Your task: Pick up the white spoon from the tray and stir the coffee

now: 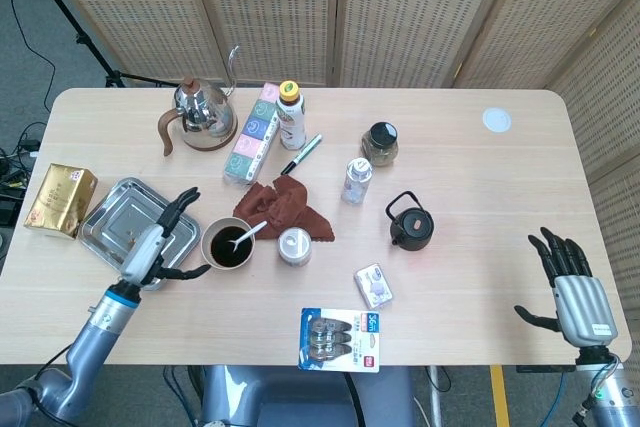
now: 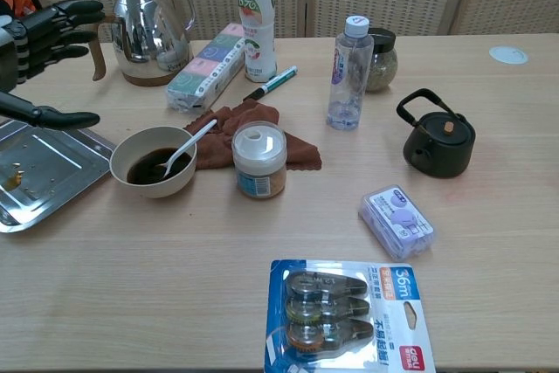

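The white spoon (image 1: 248, 234) (image 2: 187, 147) rests in the white bowl of coffee (image 1: 228, 244) (image 2: 155, 161), its handle leaning on the right rim. My left hand (image 1: 160, 240) (image 2: 35, 50) hovers open over the right edge of the steel tray (image 1: 117, 232) (image 2: 37, 172), left of the bowl and apart from it, fingers spread and holding nothing. My right hand (image 1: 574, 287) is open at the table's near right corner, far from the bowl; the chest view does not show it.
A brown cloth (image 1: 285, 207) and a small jar (image 1: 294, 245) lie right of the bowl. Behind stand a steel kettle (image 1: 200, 110), tissue box (image 1: 252, 133), drink bottle (image 1: 290, 115) and marker (image 1: 302, 154). A black teapot (image 1: 411, 222), water bottle (image 1: 356, 181) and packet (image 1: 341, 340) sit further right.
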Controlling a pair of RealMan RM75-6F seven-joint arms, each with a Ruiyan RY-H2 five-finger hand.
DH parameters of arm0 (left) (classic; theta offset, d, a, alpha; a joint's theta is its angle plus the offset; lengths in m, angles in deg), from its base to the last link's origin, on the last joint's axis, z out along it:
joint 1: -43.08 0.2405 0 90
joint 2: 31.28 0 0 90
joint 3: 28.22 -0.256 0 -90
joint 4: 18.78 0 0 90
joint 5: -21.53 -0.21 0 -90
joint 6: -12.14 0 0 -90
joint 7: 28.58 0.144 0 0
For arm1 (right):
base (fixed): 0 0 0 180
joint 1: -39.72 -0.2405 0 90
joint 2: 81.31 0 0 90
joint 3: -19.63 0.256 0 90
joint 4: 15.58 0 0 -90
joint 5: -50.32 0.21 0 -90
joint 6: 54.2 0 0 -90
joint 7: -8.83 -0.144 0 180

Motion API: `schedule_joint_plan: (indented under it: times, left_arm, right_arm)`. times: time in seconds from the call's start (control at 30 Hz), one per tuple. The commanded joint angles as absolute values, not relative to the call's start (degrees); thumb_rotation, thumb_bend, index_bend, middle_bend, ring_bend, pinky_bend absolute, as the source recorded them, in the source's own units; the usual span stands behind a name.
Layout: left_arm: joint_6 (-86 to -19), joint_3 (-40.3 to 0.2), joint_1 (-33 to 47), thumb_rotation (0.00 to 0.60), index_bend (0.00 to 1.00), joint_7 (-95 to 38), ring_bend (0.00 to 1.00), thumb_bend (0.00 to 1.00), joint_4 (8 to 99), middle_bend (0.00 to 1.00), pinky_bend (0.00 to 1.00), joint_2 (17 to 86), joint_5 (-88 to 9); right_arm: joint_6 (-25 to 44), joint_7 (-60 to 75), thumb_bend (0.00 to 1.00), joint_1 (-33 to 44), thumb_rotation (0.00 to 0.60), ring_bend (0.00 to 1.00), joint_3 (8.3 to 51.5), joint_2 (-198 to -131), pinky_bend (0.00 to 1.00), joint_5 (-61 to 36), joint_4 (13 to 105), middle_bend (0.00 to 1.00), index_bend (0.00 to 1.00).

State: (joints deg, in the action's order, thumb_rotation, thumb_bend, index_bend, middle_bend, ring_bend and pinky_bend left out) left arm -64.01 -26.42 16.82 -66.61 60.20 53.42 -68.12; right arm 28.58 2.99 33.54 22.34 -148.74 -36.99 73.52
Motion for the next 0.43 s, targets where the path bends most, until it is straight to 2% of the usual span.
schedule_joint_plan:
  times: [0.03,0.13,0.27,0.43]
  left_arm:
    - [-65.46,-27.44,20.53,0.600,0.00,-53.41,0.00,0.23,65.47,0.00,0.00,47.25,-64.62]
    - [-67.37,-28.58,24.91,0.600,0.00,-39.03,0.00,0.22,71.08,0.00,0.00,42.33,-58.97]
    - [-69.89,-30.41,28.79,0.600,0.00,-33.02,0.00,0.21,76.30,0.00,0.00,37.62,-57.30]
    - [-75.17,-29.71,31.88,0.600,0.00,-27.51,0.00,0.16,75.71,0.00,0.00,38.44,-57.76]
  right_arm:
    - [28.87,3.34,0.00,33.60,0.600,0.00,22.33,-148.70,0.00,-37.23,73.55,0.00,0.00]
    - [30.93,5.47,0.00,33.92,0.600,0.00,22.80,-149.35,0.00,-38.06,72.75,0.00,0.00]
    - [34.46,6.70,0.00,34.38,0.600,0.00,23.29,-151.27,0.00,-40.17,70.42,0.00,0.00]
    - [36.82,6.95,0.00,34.58,0.600,0.00,23.41,-152.80,0.00,-41.97,68.19,0.00,0.00]
